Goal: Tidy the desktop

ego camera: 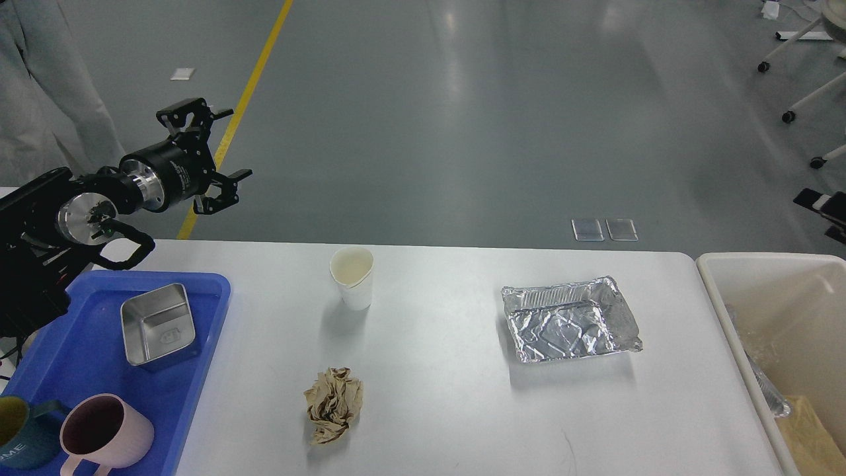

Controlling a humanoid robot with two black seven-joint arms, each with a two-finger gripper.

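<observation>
Grey factory flooring with a yellow line is lying beyond the white desk (449,403), which is filling the lower view between a blue tray (205,344) at its left and a beige bin (720,311) at its right. Tidying is appearing partly done: a steel box (158,324) and mugs (106,433) are sitting in the tray, while a paper cup (352,277), crumpled paper (334,404) and foil tray (568,318) are remaining on the desk. The left end effector (215,155) is hovering wide and empty past the far-left corner; the right end effector (826,210) is showing only at the frame edge, its state impossible to tell.

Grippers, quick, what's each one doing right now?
Left tool: open, holding nothing.
Right tool: only a sliver shows at the edge; cannot tell.
</observation>
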